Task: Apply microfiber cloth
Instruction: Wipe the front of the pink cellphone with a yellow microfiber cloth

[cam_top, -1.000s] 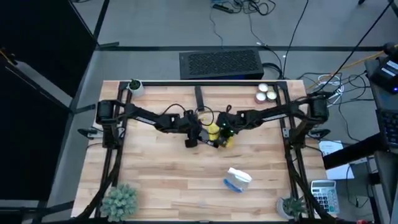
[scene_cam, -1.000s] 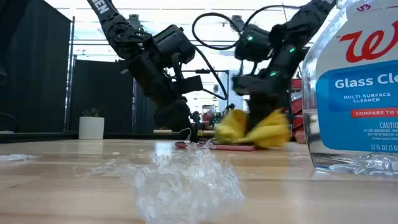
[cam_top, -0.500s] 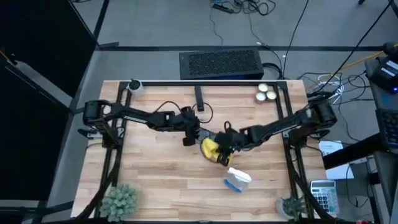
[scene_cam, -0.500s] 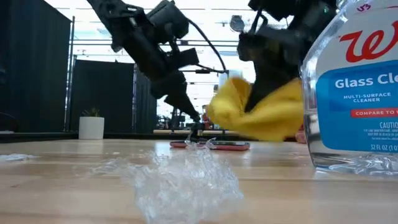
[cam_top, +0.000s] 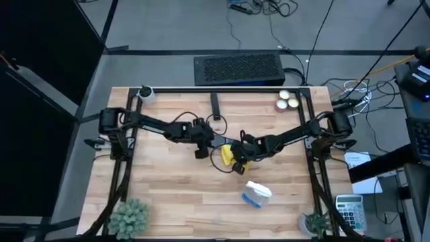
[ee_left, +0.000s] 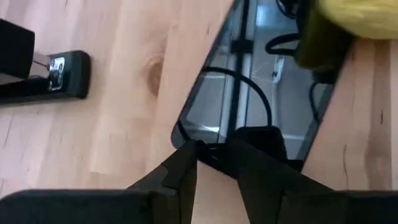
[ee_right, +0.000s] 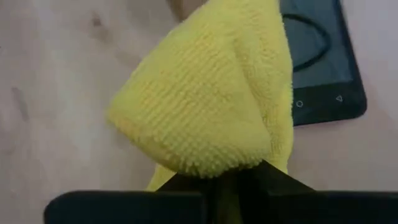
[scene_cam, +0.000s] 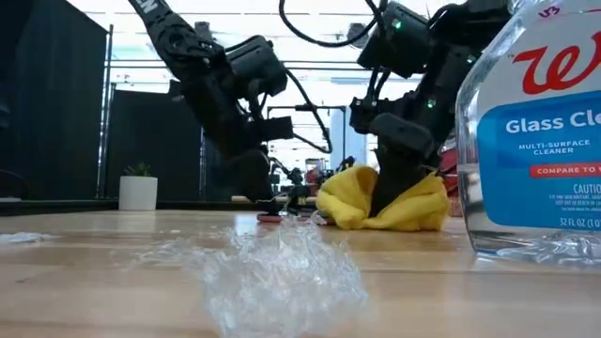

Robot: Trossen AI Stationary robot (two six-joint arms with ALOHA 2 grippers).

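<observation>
The yellow microfiber cloth (cam_top: 229,155) is bunched up at mid-table, its underside on the wood and its far part over one end of a black phone (ee_right: 318,65). My right gripper (cam_top: 238,154) is shut on the cloth and stands right over it. The phone (ee_left: 264,93) lies flat, screen up. My left gripper (cam_top: 205,145) comes from the left and has its nearly closed fingertips (ee_left: 189,152) at the phone's other end. My left gripper touches the phone's short end edge (ee_left: 208,148) with both fingertips, slanting down from the table's left side; the phone stays flat on the wood. My right gripper pinches a gathered fold of the cloth (ee_right: 217,163) between its two fingers, pointing down from above. The cloth (scene_cam: 380,202) bulges out on both sides of the fingers and rests on the table.
A clear spray bottle with a blue label (cam_top: 256,193) lies near the front, right of centre. Crumpled clear plastic (scene_cam: 272,268) lies close to the low camera. Plants (cam_top: 127,216) (cam_top: 314,223) stand at the front corners, a white pot (cam_top: 145,93) and round white things (cam_top: 287,101) at the back.
My right gripper lifted the cloth clear and swung it toward the near edge, then came back down; the cloth now rests on the table by the phone again. My left gripper rose slightly and has come down again at the phone's end.
</observation>
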